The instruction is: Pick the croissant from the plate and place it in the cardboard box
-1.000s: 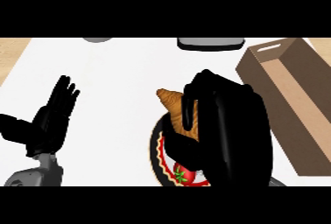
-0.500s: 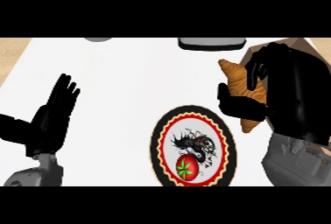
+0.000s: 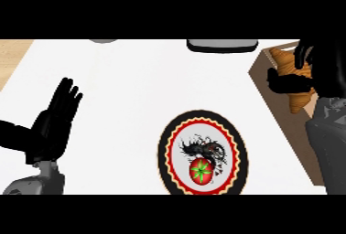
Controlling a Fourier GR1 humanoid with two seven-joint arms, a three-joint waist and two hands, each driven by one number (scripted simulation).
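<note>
The right hand grips the croissant, fingers and thumb curled round it. It has carried it off the plate and now holds it over the box, so only the release remains. The croissant's long axis runs along the box, one tip pointing toward the robot. The left hand rests open, far left of the plate.

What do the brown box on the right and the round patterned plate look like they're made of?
The brown open-topped box looks like cardboard: matte tan walls, plain flat sides. The round plate with black rim and red tomato lying on it appears glazed ceramic, judging by its smooth painted pattern, though the material isn't certain.
</note>
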